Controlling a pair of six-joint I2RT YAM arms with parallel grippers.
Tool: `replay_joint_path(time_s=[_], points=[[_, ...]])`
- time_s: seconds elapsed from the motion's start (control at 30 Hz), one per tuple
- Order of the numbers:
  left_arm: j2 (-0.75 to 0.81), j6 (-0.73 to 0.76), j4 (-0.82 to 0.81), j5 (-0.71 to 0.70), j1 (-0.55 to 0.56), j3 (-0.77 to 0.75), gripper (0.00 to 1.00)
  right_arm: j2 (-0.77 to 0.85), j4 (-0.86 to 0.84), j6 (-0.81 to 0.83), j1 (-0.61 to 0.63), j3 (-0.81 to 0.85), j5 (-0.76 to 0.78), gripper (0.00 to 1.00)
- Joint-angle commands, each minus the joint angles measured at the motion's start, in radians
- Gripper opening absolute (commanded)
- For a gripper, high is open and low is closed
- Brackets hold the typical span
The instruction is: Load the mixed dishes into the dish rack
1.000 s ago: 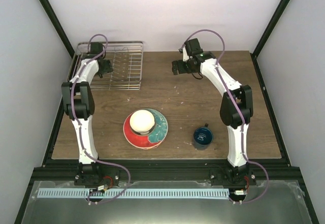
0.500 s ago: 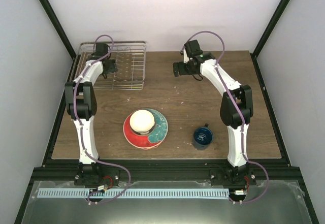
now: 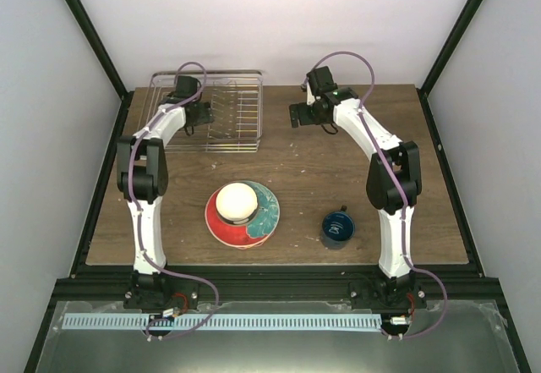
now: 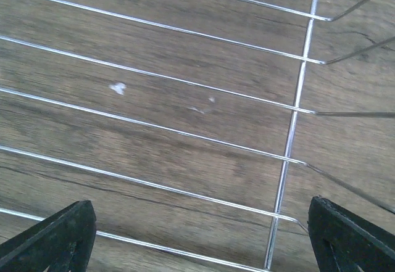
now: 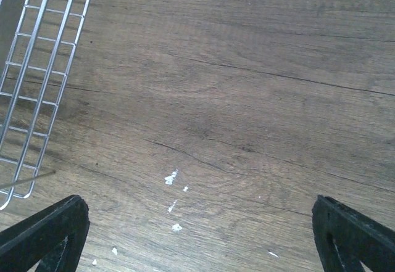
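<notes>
1 bowl (image 3: 237,201) atop plate (image 3: 267,214) (mug (image 3: 337,228) nearby)

Dark wood-grain desk (image 3: 304,170) here. Silver wire dish rack (image 3: 232,115) sits in the far left corner, red-and-teal plate (image 3: 266,212) near the middle front, dark blue mug (image 3: 337,228) off to its right. Few white flecks (image 5: 171,177) on the wood.

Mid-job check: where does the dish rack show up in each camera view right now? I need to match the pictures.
Top external: dish rack at the upper left, on the far left part of the table.
Left wrist: dish rack fills the picture, its wires crossing close below the camera.
Right wrist: dish rack shows only along the left edge, upper part.
Shared landmark: the brown wood table, visible beneath the wires in all three.
</notes>
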State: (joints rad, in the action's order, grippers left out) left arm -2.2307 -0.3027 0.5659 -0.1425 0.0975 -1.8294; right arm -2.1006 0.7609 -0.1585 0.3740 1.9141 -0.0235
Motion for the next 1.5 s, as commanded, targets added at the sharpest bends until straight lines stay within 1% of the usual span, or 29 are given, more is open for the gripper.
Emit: replay_joint_path(time_s=[0.0,0.17,0.37,0.6,0.9,1.03,1.1,1.33,1.47], points=[[-0.025,0.005,0.085,0.075,0.058,0.039,0.95,0.049,0.024,-0.013,0.002,0.039,0.046,1.00],[-0.026,-0.032,0.091,0.123,0.093,0.034,0.95,0.046,0.061,-0.021,-0.001,0.077,0.096,1.00],[-0.031,-0.053,0.113,0.133,0.147,0.018,0.95,0.057,0.177,-0.070,-0.042,0.176,0.142,1.00],[-0.028,-0.088,0.127,0.160,0.209,0.040,0.95,0.105,0.215,-0.091,-0.084,0.170,0.140,1.00],[-0.045,-0.105,0.111,0.181,0.319,0.035,0.95,0.130,0.215,-0.078,-0.088,0.118,0.129,1.00],[-0.073,-0.099,0.118,0.182,0.356,-0.008,0.96,0.149,0.207,-0.077,-0.088,0.085,0.137,1.00],[-0.086,-0.098,0.118,0.187,0.368,-0.056,0.96,0.159,0.202,-0.082,-0.090,0.065,0.140,1.00],[-0.121,-0.088,0.127,0.204,0.395,-0.135,0.96,0.195,0.197,-0.120,-0.120,-0.038,0.139,1.00],[-0.132,-0.072,0.126,0.213,0.418,-0.158,0.96,0.219,0.157,-0.122,-0.137,-0.139,0.154,1.00]])
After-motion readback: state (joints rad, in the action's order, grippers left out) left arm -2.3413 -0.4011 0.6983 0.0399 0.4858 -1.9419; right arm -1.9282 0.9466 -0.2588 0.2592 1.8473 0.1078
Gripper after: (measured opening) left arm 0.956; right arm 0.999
